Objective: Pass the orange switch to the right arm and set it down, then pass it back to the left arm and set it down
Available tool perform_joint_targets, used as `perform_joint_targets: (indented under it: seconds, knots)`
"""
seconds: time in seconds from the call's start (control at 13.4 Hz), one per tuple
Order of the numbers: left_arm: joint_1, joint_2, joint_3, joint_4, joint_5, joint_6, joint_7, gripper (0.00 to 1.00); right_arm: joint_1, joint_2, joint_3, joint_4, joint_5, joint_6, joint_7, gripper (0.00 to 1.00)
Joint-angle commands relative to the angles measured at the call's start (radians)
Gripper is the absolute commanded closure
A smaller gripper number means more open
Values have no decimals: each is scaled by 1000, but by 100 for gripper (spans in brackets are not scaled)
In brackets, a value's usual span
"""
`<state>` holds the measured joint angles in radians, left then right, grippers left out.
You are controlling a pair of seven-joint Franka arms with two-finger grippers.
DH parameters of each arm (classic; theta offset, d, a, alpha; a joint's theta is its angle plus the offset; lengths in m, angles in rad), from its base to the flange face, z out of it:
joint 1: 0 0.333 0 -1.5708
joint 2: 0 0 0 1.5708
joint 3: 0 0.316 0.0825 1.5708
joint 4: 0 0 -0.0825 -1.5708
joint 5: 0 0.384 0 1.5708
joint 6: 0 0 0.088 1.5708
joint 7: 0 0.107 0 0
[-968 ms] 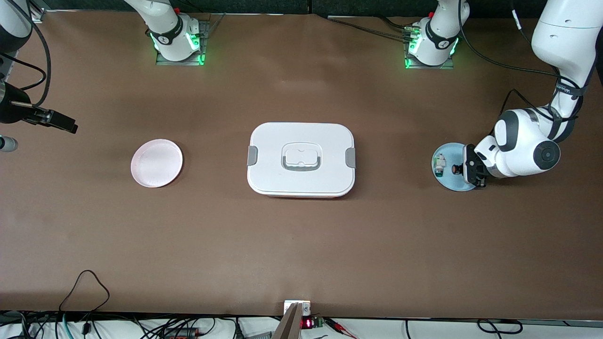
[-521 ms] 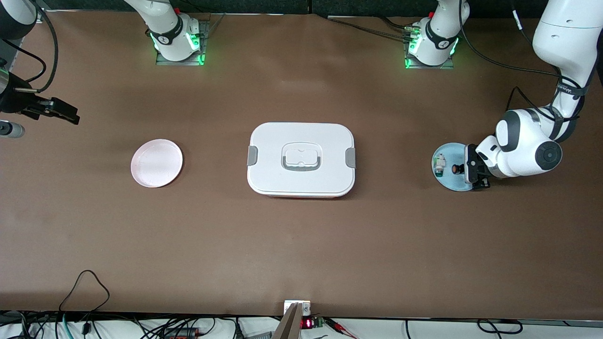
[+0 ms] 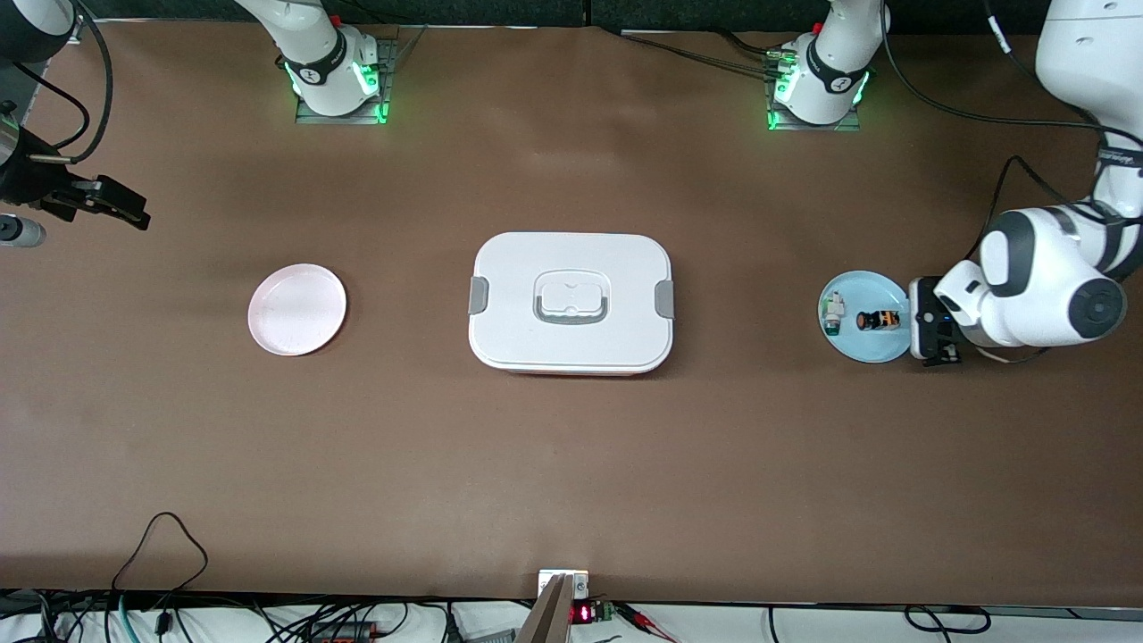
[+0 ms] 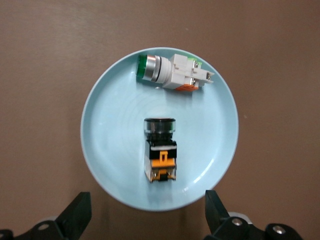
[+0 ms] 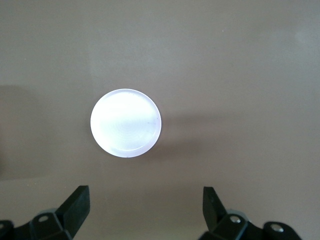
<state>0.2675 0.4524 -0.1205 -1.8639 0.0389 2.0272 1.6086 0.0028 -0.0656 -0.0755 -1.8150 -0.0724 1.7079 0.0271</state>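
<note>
The orange switch, black with orange markings, lies on its side on a light blue plate toward the left arm's end of the table. My left gripper hangs open over that plate's rim, apart from the switch, with nothing between its fingers. My right gripper waits open and empty above the table at the right arm's end, close to a pink plate. The white box sits mid-table between the two plates.
A white-and-green component shares the blue plate, on the box's side of the switch. Both arm bases stand along the table's edge farthest from the front camera. Cables trail along the edge nearest that camera.
My left gripper has opened and drawn back from the switch toward the left arm's end, uncovering it on the blue plate. My right gripper has shifted slightly toward the bases.
</note>
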Motion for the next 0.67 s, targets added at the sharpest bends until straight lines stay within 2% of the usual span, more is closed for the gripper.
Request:
perform_joint_targets:
  seconds: [0.0,0.15,0.45,0.6]
  knots:
    - [16,-46,-11,86,-35,-145,-271,0,5,-7,0,22,8,-4,-18,0]
    - [6,-99,-22,132,-42,-220,-531,0,0,-6,-1,45,11,-4,-24,0]
    - [4,-165,-30,169,-53,-239,-900,0,5,-6,3,72,11,-45,-23,0]
    - [3,-214,-45,193,-54,-278,-1200,0,3,-5,2,101,16,-68,-23,0]
